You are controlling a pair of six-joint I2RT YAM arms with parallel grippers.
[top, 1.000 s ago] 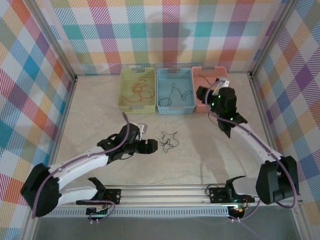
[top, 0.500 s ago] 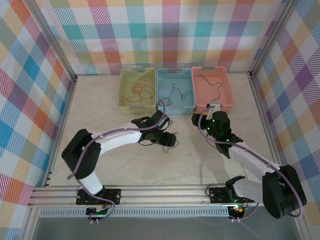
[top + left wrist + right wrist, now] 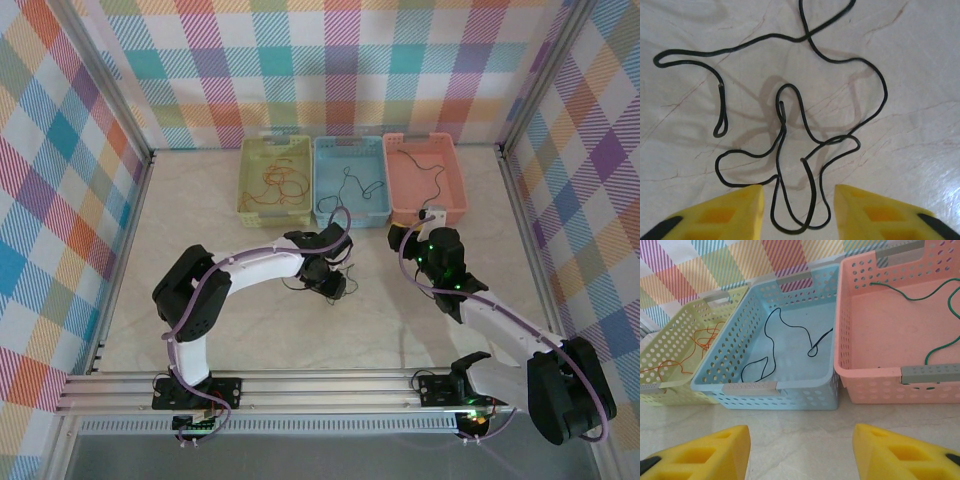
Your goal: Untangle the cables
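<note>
From above, the left gripper (image 3: 333, 283) has shifted a little to the right, near the centre. The right gripper (image 3: 405, 232) has backed off the pink basket (image 3: 420, 138) at one o'clock.

Left wrist: the fingers (image 3: 725, 215) are spread but narrowing. The loose black cable (image 3: 783, 122) loops between them at six o'clock, unpinched, so a grab looks imminent.

Right wrist: its fingers (image 3: 700, 450) are spread and empty. The yellow basket (image 3: 670, 350) holds an orange cable (image 3: 700, 340), the blue basket (image 3: 790, 397) a second black cable (image 3: 771, 325), and the pink one a green cable (image 3: 940, 347).

Pale, shiny desk (image 3: 400, 320) with thin brown lines, like stone. At the far edge, three baskets full of little holes, close together in a row: yellow basket (image 3: 243, 180) on the left, blue basket (image 3: 352, 222) in the middle, pink basket (image 3: 458, 190) on the right. Out in the middle of the desk, a thin black cable (image 3: 783, 127), flat on the top, bent into loose loops and crossing over itself in a few spots. Perhaps more than one strand.
</note>
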